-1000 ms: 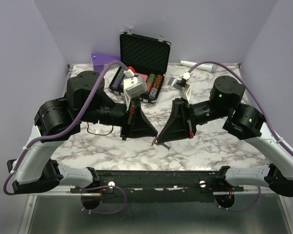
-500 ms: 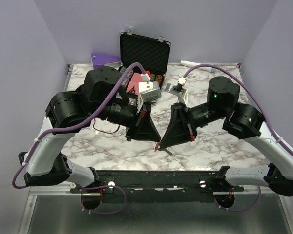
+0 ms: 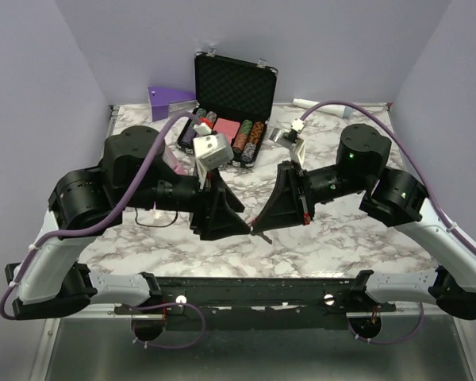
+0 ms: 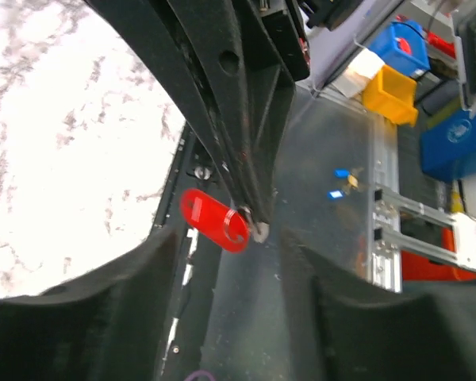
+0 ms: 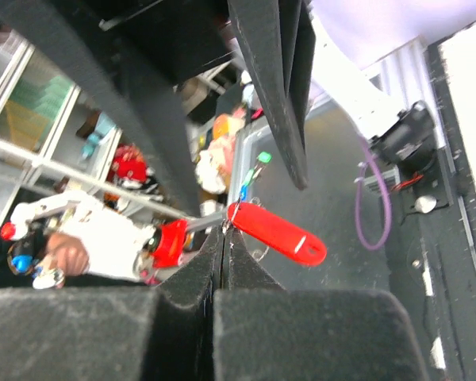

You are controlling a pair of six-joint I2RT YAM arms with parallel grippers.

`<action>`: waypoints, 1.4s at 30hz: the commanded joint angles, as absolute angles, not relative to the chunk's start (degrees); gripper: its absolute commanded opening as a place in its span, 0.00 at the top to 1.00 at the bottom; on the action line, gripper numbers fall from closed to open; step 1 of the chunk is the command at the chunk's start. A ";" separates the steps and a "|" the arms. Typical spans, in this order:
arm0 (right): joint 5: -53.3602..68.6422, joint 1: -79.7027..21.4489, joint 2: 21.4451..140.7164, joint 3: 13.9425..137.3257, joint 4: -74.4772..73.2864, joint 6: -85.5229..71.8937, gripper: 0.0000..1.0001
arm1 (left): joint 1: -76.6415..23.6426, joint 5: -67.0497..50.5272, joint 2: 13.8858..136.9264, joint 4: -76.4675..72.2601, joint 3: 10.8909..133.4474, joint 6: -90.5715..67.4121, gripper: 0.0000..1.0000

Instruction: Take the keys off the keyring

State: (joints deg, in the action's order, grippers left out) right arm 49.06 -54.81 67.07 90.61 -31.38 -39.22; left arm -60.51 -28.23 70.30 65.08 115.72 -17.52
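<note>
The keyring (image 5: 276, 232) is a small red tag with a thin wire ring, held in the air between the two arms. My right gripper (image 5: 224, 238) is shut on its ring end, and the tag sticks out to the right. In the left wrist view the red tag (image 4: 214, 220) hangs from the right gripper's black fingertips, with a small grey metal bit (image 4: 259, 232), apparently one of the keys, at the ring. My left gripper (image 4: 236, 266) is open, its fingers spread just below the tag without touching it. From above, both gripper tips meet at the keyring (image 3: 258, 230).
An open black case (image 3: 234, 87) with poker chip stacks (image 3: 250, 139) stands at the back of the marble table (image 3: 341, 238). A purple box (image 3: 168, 97) lies at the back left. A white tube (image 3: 305, 103) lies at the back right.
My left gripper has opened and its arm has swung back to the left and lower. The right gripper stays shut on the keyring and has hardly moved.
</note>
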 commanded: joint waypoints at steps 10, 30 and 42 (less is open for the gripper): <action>39.73 -54.67 63.90 84.65 -14.87 -46.22 0.99 | -61.08 -5.90 52.57 49.41 103.29 -25.92 0.04; 42.54 -56.78 68.73 88.07 -8.00 -49.48 0.99 | -61.08 -0.88 43.69 29.89 84.12 -49.48 0.30; 41.93 -59.33 70.40 88.95 -8.17 -48.78 0.99 | -61.08 -3.43 44.12 26.46 80.60 -52.12 0.41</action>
